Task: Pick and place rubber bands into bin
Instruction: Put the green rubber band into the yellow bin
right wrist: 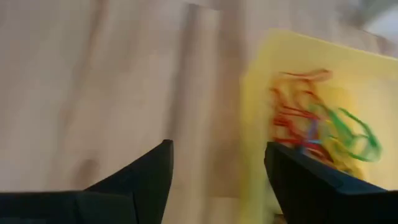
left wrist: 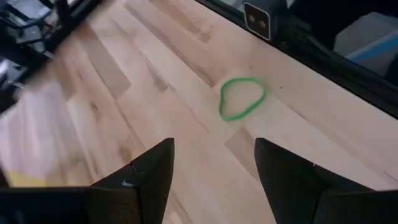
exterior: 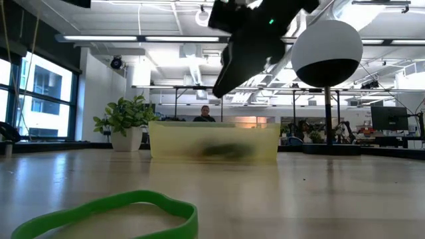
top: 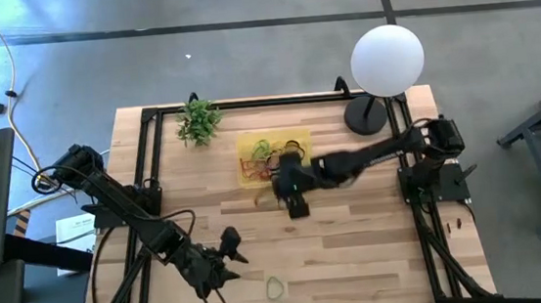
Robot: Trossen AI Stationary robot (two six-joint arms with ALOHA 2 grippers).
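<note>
- The bin [top: 273,157] stands near the far middle of the table [top: 357,242], just beside the small plant [top: 198,121], and it already holds a tangle of red, green and yellow rubber bands [right wrist: 317,130] — so much of the task looks done.
- The right gripper [top: 297,206] hangs above the wood just in front of the bin's near edge. Its fingers stand wide apart with nothing between them, which fits a tool that is free for the next pick.
- One green rubber band [left wrist: 241,98] lies flat and alone by the near edge of the table, well apart from the bin.
- The left gripper [top: 229,258] is well above the table near this band, also wide and empty — probably because this arm is the closer one to reach it.
</note>
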